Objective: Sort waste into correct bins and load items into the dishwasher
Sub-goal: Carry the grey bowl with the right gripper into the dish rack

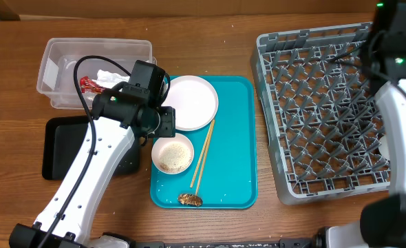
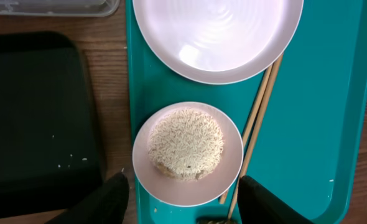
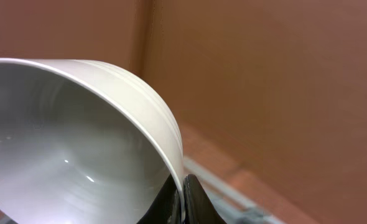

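The left gripper (image 2: pixel 182 182) hangs over the teal tray (image 2: pixel 320 124) with its fingers (image 2: pixel 112 196) part open. One stands off each side of the near rim of the small white bowl (image 2: pixel 230 177), and neither is seen touching it. The bowl sits flat on the tray with a mound of loose rice (image 2: pixel 185 143) in it, so the spread looks set to take the bowl across its width and keep it level.

Beyond the fingertips lies the large white plate (image 2: pixel 218 31), empty. Just inside the right finger the wooden chopsticks (image 2: pixel 258 118) run slantwise, close to the bowl's rim; a closing finger could catch them. Outside the left finger is the shallow black tray (image 2: pixel 40 118), with a few pale specks on it. It is the likely place to tip the rice before the bowl goes on.

From above, the clear tub (image 1: pixel 96 52) already holds the red wrapper (image 1: pixel 87 84) and the white napkin (image 1: pixel 110 77). The brown food scrap (image 1: pixel 190 200) lies at the tray's near edge.

The right gripper (image 3: pixel 182 193) is clenched on the rim of a pale bowl (image 3: pixel 78 155), one finger inside the wall and one outside. The bowl hangs tilted on its side, which suits standing it between the pegs of the grey dish rack (image 1: pixel 327 117).
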Action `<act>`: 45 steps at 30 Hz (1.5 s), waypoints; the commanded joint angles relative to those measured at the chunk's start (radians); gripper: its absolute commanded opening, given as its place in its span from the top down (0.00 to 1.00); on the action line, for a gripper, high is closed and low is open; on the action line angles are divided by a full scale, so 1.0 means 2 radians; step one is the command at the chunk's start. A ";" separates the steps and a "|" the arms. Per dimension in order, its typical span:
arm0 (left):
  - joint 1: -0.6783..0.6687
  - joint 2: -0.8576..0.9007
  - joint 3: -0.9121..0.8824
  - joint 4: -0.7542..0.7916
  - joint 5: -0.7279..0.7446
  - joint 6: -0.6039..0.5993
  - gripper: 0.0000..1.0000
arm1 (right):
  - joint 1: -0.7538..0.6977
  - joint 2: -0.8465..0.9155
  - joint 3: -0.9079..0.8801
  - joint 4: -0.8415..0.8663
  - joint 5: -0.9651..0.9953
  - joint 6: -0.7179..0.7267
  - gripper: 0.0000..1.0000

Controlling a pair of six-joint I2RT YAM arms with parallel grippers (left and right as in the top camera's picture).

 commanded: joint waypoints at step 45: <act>0.002 -0.010 0.008 0.003 0.026 -0.011 0.42 | -0.021 0.142 -0.016 -0.097 0.030 0.066 0.36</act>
